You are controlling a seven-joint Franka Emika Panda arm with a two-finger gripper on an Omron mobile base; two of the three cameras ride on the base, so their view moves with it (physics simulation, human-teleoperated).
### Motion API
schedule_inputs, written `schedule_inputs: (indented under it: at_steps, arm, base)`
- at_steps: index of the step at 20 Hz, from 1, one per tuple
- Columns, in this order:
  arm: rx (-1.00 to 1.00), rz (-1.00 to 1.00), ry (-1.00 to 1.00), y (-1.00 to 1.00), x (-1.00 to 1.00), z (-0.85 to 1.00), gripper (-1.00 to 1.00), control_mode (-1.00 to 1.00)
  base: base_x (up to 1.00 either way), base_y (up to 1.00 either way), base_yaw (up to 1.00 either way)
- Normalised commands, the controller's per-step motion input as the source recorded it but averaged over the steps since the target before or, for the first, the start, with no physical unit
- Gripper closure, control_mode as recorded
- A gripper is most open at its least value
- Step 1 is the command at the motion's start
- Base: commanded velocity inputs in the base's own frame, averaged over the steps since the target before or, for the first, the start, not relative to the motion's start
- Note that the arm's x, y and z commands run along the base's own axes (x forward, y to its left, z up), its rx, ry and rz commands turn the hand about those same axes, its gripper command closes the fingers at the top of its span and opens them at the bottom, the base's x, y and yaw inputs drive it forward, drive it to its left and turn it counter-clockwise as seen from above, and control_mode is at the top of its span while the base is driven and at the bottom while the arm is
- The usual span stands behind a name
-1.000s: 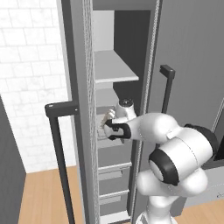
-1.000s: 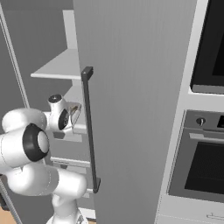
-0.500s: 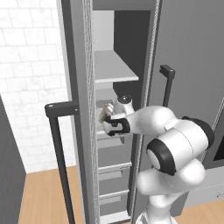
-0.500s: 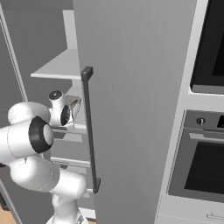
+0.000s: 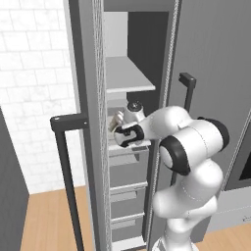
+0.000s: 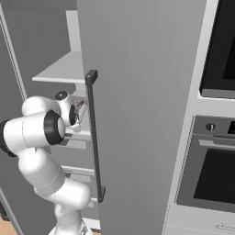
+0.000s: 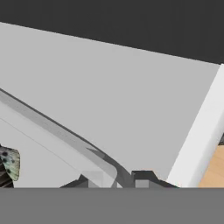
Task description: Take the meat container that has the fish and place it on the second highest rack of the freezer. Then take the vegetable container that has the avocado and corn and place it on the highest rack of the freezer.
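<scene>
From where I stand the gripper (image 5: 119,128) is tucked inside the open freezer (image 5: 93,98), just under the highest rack (image 5: 128,77), and the arm's own white bulk hides most of what it carries. In the hand view the rim of a clear container (image 7: 65,135) runs diagonally across, pinched at the bottom edge between the two dark fingertips (image 7: 142,177), so the jaws are nearly closed on that rim. A mottled, speckled scrap of the fish (image 7: 11,162) shows at the far left edge there, cut off by the frame; the rest of it I cannot make out. From the right side the freezer door (image 6: 137,92) with its long black handle (image 6: 94,137) blocks the lower shelves, and only a glimpse of the container's edge shows beside the wrist (image 6: 69,108). Whether the container already sits on a shelf or hangs above it I cannot tell. Compared with a second ago, the hand has pushed deeper and a little higher into the compartment, the elbow swinging up behind it.
</scene>
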Motion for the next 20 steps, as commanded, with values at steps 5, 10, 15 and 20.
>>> schedule_inputs:
  at_steps: [5, 10, 15, 20]
  arm:
    - [0.00, -0.04, -0.01, 0.09, 0.16, 0.00, 1.00, -1.00]
    - [0.00, 0.00, 0.00, 0.00, 0.00, 0.00, 1.00, -1.00]
    - [0.00, 0.00, 0.00, 0.00, 0.00, 0.00, -1.00, -1.00]
    - [0.00, 0.00, 0.00, 0.00, 0.00, 0.00, -1.00, -1.00]
  base:
    - [0.00, 0.00, 0.00]
    - [0.00, 0.00, 0.00]
    - [0.00, 0.00, 0.00]
    - [0.00, 0.00, 0.00]
